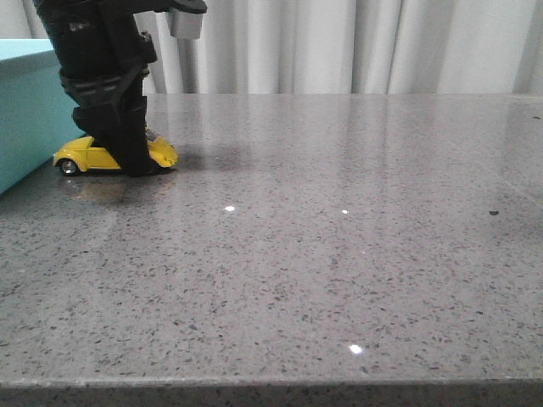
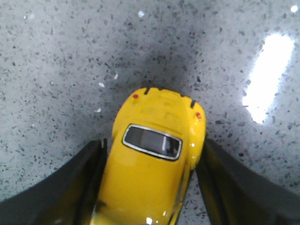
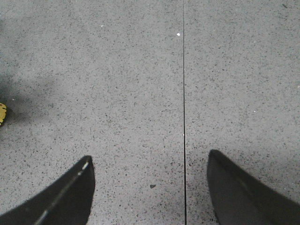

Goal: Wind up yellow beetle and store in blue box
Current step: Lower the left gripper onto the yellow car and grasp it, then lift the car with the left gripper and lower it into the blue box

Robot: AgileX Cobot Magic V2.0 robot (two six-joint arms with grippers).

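Observation:
The yellow beetle stands on its wheels on the grey table at the far left, close to the blue box. My left gripper comes down over the car's middle. In the left wrist view the beetle lies between the two black fingers, which are closing on its sides; the left gripper is not yet shut on it. My right gripper is open and empty above bare table and is out of the front view. A sliver of the beetle shows at the edge of the right wrist view.
The speckled grey table stretches to the right and toward the front edge. A thin seam runs across it under the right gripper. Pale curtains hang behind the table.

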